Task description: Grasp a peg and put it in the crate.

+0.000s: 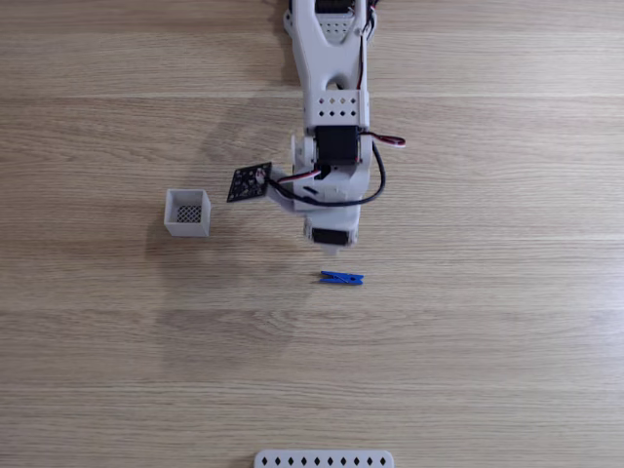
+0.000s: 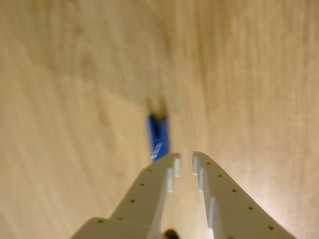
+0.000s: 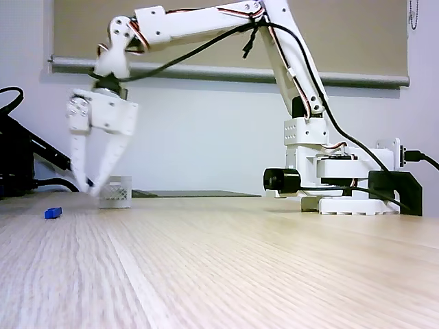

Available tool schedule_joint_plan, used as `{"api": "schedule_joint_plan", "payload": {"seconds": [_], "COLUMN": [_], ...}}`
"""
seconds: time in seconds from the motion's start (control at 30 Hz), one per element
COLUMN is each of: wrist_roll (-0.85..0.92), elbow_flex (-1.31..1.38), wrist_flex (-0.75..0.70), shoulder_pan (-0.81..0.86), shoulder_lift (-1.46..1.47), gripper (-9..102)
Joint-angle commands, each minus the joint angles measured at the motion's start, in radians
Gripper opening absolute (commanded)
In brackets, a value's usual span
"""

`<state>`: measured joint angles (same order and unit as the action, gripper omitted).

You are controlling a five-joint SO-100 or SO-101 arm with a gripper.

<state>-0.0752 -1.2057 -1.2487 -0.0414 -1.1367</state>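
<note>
The blue peg (image 1: 341, 278) lies flat on the wooden table, just below the arm's wrist in a fixed view. In the wrist view the peg (image 2: 158, 137) rests just beyond and slightly left of my gripper (image 2: 185, 162). The white fingers (image 2: 154, 184) stand almost together, only a thin slit between them and nothing held. From the side, the gripper (image 3: 90, 188) points down with its tips just above the table, and the peg (image 3: 53, 213) lies to their left. The white crate (image 1: 185, 229) sits left of the arm, and also shows as the crate (image 3: 114, 195) behind the gripper.
A white perforated strip (image 1: 324, 458) lies at the bottom table edge. The arm's base (image 3: 343, 192) stands at the right in the side view, with black cables (image 3: 20, 161) at the far left. A small dark circuit board (image 1: 250, 182) juts from the wrist towards the crate.
</note>
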Motion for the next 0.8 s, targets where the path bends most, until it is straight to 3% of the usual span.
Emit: {"api": "schedule_joint_plan", "payload": {"seconds": [0.0, 0.17, 0.77], "wrist_roll": [-0.020, -0.029, -0.020], "elbow_flex": [0.224, 0.351, 0.403], "wrist_flex": [-0.026, -0.063, -0.121], "shoulder_pan": [-0.034, -0.044, -0.031], "shoulder_lift": [-0.009, 0.117, 0.276], "gripper": [13, 22, 21]}}
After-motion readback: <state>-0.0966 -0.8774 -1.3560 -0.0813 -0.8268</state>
